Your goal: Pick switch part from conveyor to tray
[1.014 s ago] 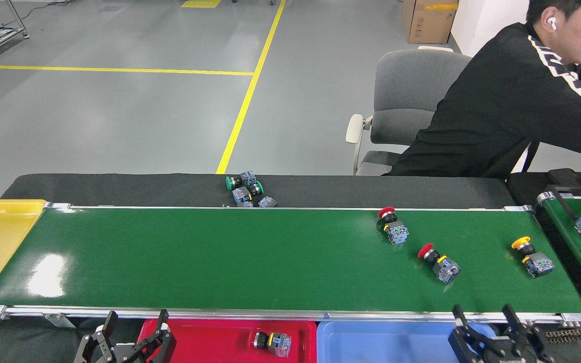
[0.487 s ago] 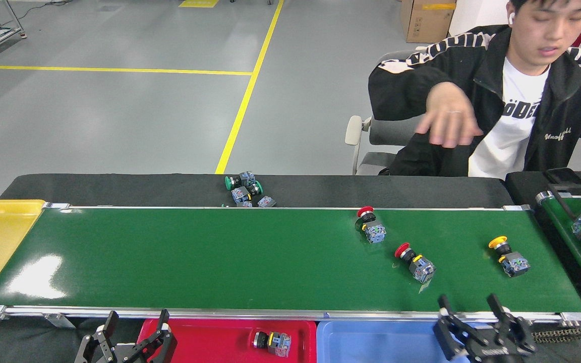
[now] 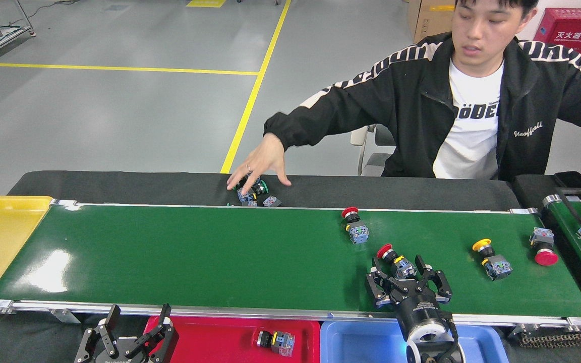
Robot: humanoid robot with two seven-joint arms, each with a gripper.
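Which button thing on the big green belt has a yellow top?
The switch with the yellow cap, between the red-capped one by the right gripper and the red-capped one near the belt's right end. All the others on the belt are red-capped.

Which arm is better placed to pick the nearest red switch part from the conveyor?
The right. Its open right gripper hangs over the conveyor, fingers either side of the red switch part. The left gripper sits below the belt's near rail, far to the left.
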